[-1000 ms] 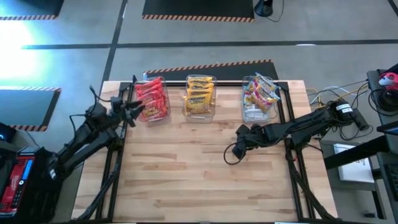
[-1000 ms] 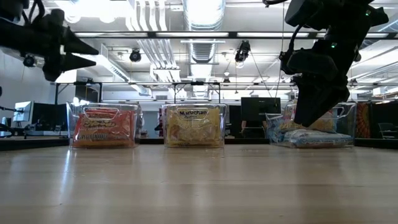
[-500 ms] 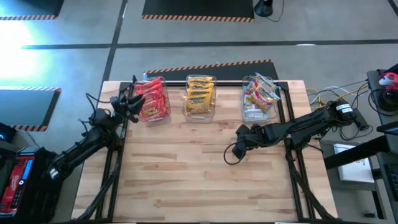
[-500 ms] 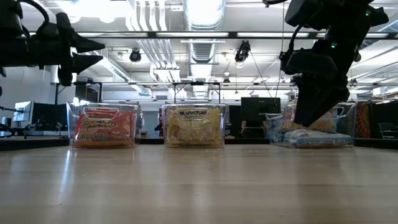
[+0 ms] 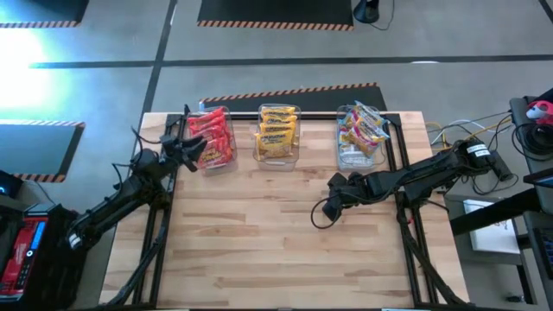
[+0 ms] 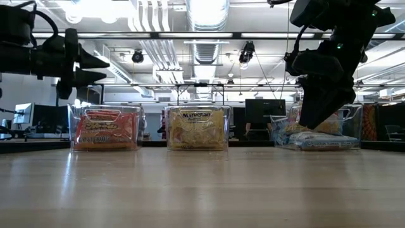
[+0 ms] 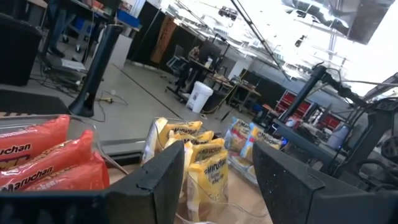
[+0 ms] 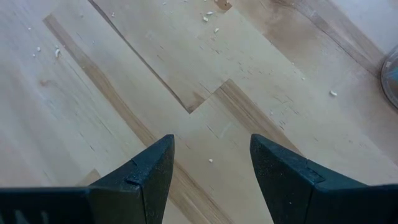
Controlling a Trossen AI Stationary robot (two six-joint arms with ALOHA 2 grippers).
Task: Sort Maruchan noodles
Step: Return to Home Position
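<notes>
Left gripper (image 5: 188,149): raised clear of the light wooden table (image 5: 259,250), held level, fingers (image 7: 155,180) spread wide with nothing between them; height judged to keep it above the bin rims while pulling away.
Right gripper (image 5: 328,206): tipped down close over bare wood, fingers (image 8: 146,171) parted wide, empty; judged parked and waiting.
Red crinkly plastic noodle packets (image 5: 212,138): standing on edge in the left clear plastic bin (image 5: 218,168), just beside the left gripper's tips and slightly beyond them.
Yellow-orange crinkly plastic noodle packets (image 5: 276,134): upright in the middle clear plastic bin (image 5: 276,161), ahead of the left gripper, showing through the gap between its fingers in the left wrist view; roughly between the 2 grippers.
Pink-yellow multicoloured plastic noodle packets (image 5: 361,131): heaped in the right clear plastic bin (image 5: 350,160), just beyond the right gripper, farthest from the left one; a few poking above the rim.
Reason for packing: on edge so several fit per bin, 1 colour to each of 2 bins, mixed colours in the third.
Loose packets: none visible outside the bins.
Progress: sorting judged complete; only the retreat to rest left.
Risk: a low or sideways pull-back by the left gripper could clip the nearest bin and tip its packets.
</notes>
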